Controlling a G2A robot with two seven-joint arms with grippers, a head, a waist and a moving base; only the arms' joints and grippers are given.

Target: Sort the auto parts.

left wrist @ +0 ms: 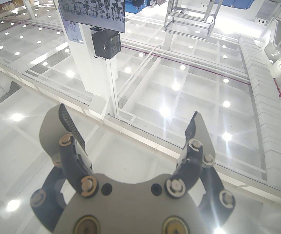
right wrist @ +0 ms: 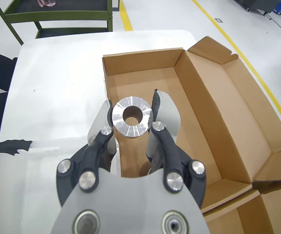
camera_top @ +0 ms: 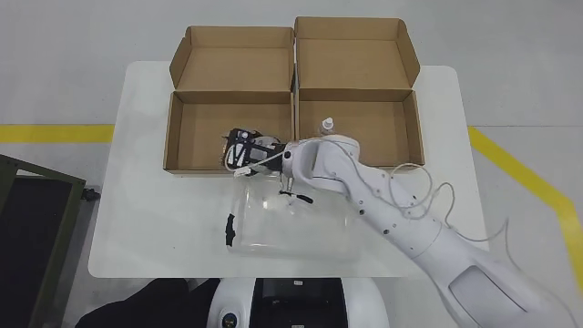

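Observation:
A silver metal ring [right wrist: 132,116] with a round centre hole sits between the fingers of my right gripper [right wrist: 132,99], which is shut on it. The gripper holds it above the near end of the left cardboard box [right wrist: 142,81]. From the top view, this right gripper [camera_top: 240,151] is over the front middle of the left box [camera_top: 196,137], whose floor is bare cardboard. The right box [camera_top: 383,132] holds a small white part [camera_top: 327,126]. My left gripper [left wrist: 128,112] is open, holds nothing and points up at the ceiling.
A clear plastic container [camera_top: 282,223] lies on the white table [camera_top: 137,191] in front of the boxes, with a black piece [camera_top: 230,228] at its left edge. Both box lids stand open at the back. A green shelf cart [right wrist: 57,1] stands beyond the table.

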